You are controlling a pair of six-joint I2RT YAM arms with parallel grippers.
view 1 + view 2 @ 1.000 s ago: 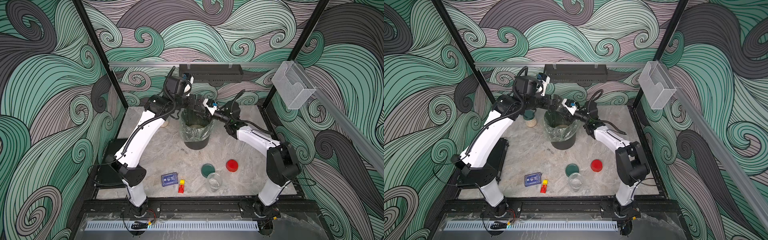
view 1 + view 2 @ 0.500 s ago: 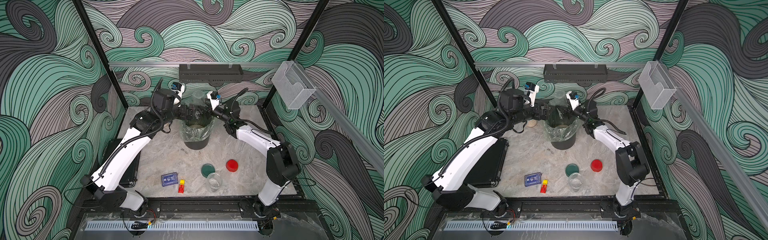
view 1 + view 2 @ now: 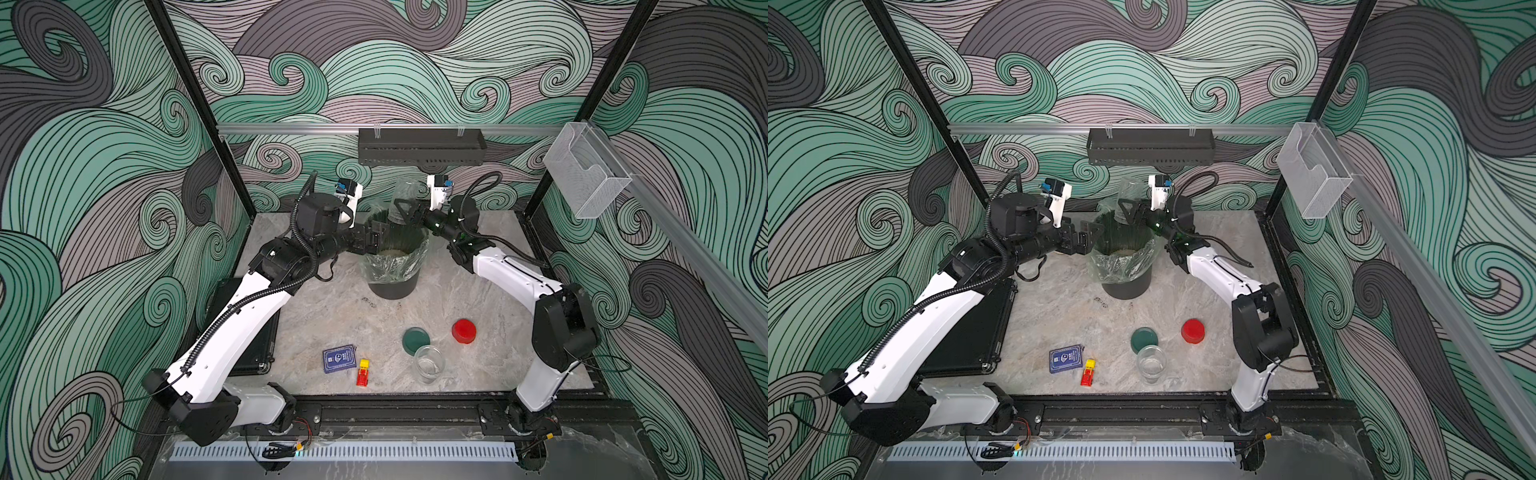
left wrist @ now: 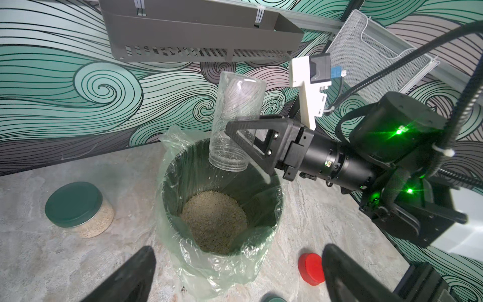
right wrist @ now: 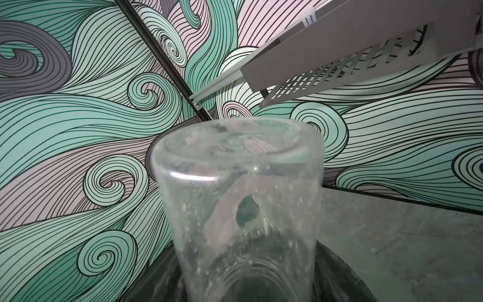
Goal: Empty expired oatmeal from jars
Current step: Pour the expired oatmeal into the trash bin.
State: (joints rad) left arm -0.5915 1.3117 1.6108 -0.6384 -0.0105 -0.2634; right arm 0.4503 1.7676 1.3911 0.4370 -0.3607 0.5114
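My right gripper (image 3: 401, 210) is shut on a clear jar (image 4: 236, 123), held mouth down over the black bin (image 3: 392, 286). That jar (image 5: 240, 198) looks empty apart from dusty specks. The oatmeal (image 4: 214, 222) lies in a heap at the bottom of the lined bin. My left gripper (image 4: 239, 257) stands open and empty just left of the bin's rim. A second jar (image 4: 78, 209) with a green lid, part full of oatmeal, stands on the table behind my left arm. A third jar (image 3: 429, 363) stands open and empty near the front, beside a green lid (image 3: 415, 340) and a red lid (image 3: 464, 331).
A blue card box (image 3: 340, 358) and a red-and-yellow toy car (image 3: 363, 372) lie near the table's front edge. A black case (image 3: 249, 328) lies at the left under my left arm. A dark shelf (image 3: 419, 147) hangs on the back wall above the bin.
My left arm has drawn back from over the bin to the left and come lower, gripper open. The right gripper has turned the jar mouth down above the bin.
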